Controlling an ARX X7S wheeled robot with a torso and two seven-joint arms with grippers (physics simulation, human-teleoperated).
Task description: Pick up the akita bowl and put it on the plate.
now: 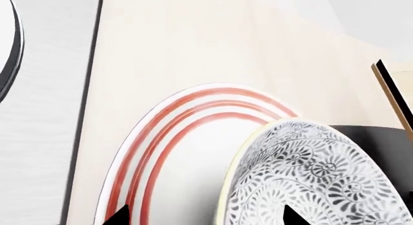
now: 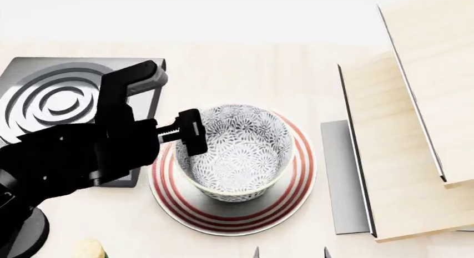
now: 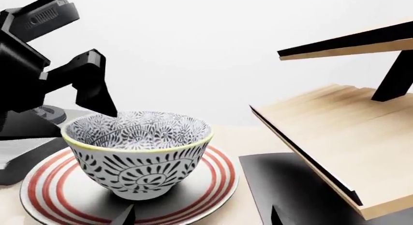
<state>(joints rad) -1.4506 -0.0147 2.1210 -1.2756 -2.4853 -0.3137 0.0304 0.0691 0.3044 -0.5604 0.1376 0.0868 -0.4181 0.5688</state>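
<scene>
The akita bowl (image 2: 237, 158), white with a dense grey-black floral pattern, stands upright on the red-ringed white plate (image 2: 222, 219) in the middle of the counter. My left gripper (image 2: 194, 133) is at the bowl's left rim. In the left wrist view that gripper (image 1: 206, 216) is open, and its two dark fingertips straddle the wall of the bowl (image 1: 322, 181) over the plate (image 1: 174, 138) with a wide gap. The right gripper (image 3: 200, 217) is open and empty, low in front of the bowl (image 3: 142, 172) and plate (image 3: 219, 179).
A dark square burner (image 2: 52, 97) with raised rings lies left of the plate, partly behind my left arm. Slanted wooden shelf boards (image 2: 400, 158) rise at the right, with a dark grey slab (image 2: 341, 175) under them. A small yellowish object (image 2: 87, 248) shows at the bottom left.
</scene>
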